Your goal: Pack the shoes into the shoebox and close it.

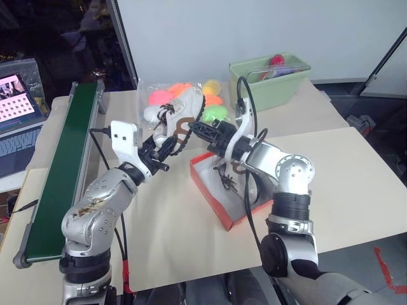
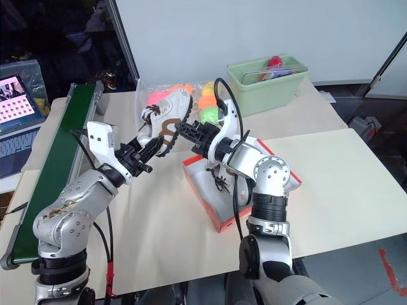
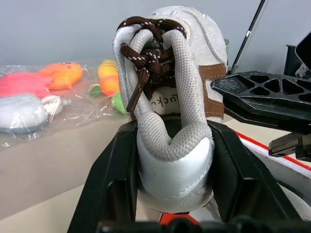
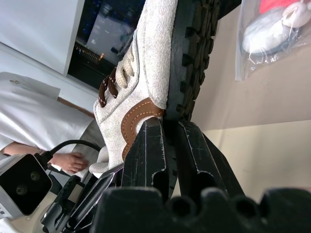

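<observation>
I judge the job about half done: one shoe point(image 1: 224, 175) lies in the open shoebox point(image 1: 206, 185), the other shoe point(image 1: 175, 119) is in the air above the desk point(image 1: 356, 184). My left gripper point(image 1: 166, 151) fingers clasp its heel; my right gripper point(image 1: 198, 128) fingers pinch its sole. Packing it and closing the lid remain. Soft toys point(image 1: 170, 95) and a green bin point(image 1: 270, 79) sit far; a conveyor point(image 1: 63, 165) runs left.

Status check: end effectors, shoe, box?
Left end effector clamps the shoe's heel. Right end effector closing on its sole. Second shoe in open shoebox. Nothing blocking.
</observation>
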